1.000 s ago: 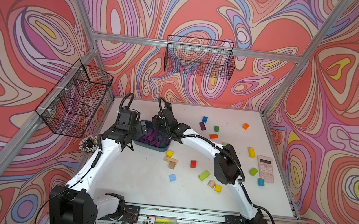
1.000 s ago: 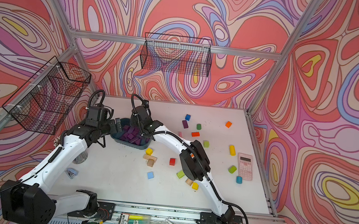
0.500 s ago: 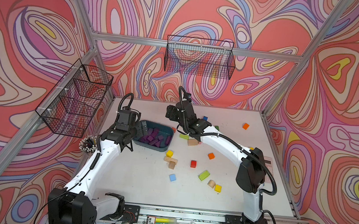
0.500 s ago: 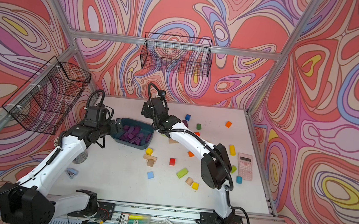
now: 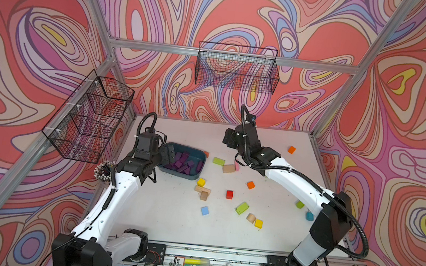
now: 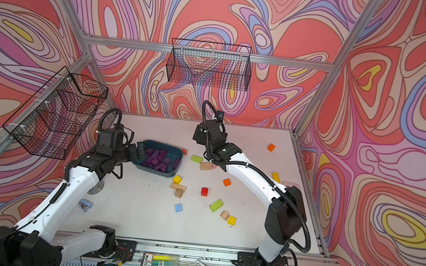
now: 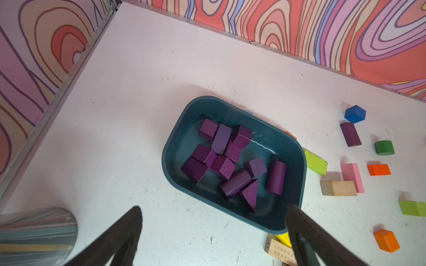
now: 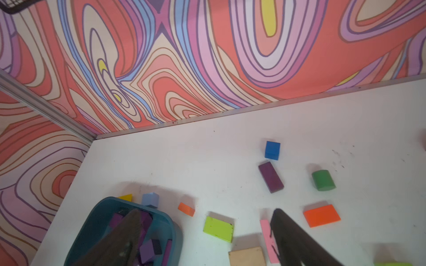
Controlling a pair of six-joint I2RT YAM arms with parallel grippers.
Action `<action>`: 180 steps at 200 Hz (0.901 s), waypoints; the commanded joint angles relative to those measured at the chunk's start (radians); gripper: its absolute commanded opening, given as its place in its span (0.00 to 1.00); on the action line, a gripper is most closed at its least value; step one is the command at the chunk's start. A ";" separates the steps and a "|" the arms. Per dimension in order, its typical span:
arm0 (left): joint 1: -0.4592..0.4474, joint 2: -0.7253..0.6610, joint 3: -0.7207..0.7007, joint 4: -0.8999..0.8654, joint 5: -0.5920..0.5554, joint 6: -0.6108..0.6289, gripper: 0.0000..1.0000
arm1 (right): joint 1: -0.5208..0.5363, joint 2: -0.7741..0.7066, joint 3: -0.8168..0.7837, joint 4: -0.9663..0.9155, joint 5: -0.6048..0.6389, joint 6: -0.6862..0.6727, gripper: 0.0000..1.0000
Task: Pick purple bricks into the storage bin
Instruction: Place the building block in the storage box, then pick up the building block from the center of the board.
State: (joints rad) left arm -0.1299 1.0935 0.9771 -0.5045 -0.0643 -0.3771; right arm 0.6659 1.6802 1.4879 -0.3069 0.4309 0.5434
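The storage bin (image 5: 182, 175) (image 6: 155, 172) (image 7: 177, 138) (image 8: 101, 214) is a teal tray at the table's left. Several purple bricks (image 5: 181, 160) (image 6: 158, 159) (image 7: 221, 156) lie inside it. One more purple brick (image 7: 350, 134) (image 8: 270, 176) lies flat on the table beside a blue cube (image 8: 272, 150); my right arm hides it in both top views. My left gripper (image 5: 168, 154) (image 6: 140, 152) (image 7: 213, 209) hovers open and empty at the bin's left end. My right gripper (image 5: 229, 138) (image 6: 198, 136) (image 8: 206, 210) hangs open and empty above the table, to the right of the bin.
Loose blocks lie right of the bin: lime (image 5: 218, 161), natural wood (image 5: 229, 168), pink (image 5: 236, 166), orange (image 5: 250, 185), red (image 5: 229, 194), yellow (image 5: 201, 182). A green cylinder (image 8: 323, 180) sits near the purple brick. Wire baskets (image 5: 237, 68) (image 5: 91, 117) hang on the walls. A pencil cup (image 5: 102, 171) stands by my left arm.
My right gripper has opened, lifted off the bin and swung right toward the back of the table. My left arm has stayed put.
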 commanded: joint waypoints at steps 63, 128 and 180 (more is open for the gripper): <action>0.004 0.059 0.027 -0.036 0.004 0.057 0.95 | -0.080 -0.076 -0.105 -0.126 -0.043 -0.119 0.91; -0.070 0.128 0.098 -0.095 -0.051 -0.015 0.88 | -0.127 -0.172 -0.249 -0.156 -0.036 -0.143 0.90; -0.250 0.248 0.191 -0.166 -0.157 -0.147 0.85 | -0.159 -0.236 -0.402 -0.142 -0.020 -0.107 0.90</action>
State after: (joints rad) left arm -0.3138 1.2907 1.1141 -0.5995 -0.1417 -0.4358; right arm 0.5198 1.4704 1.1412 -0.4438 0.3958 0.4133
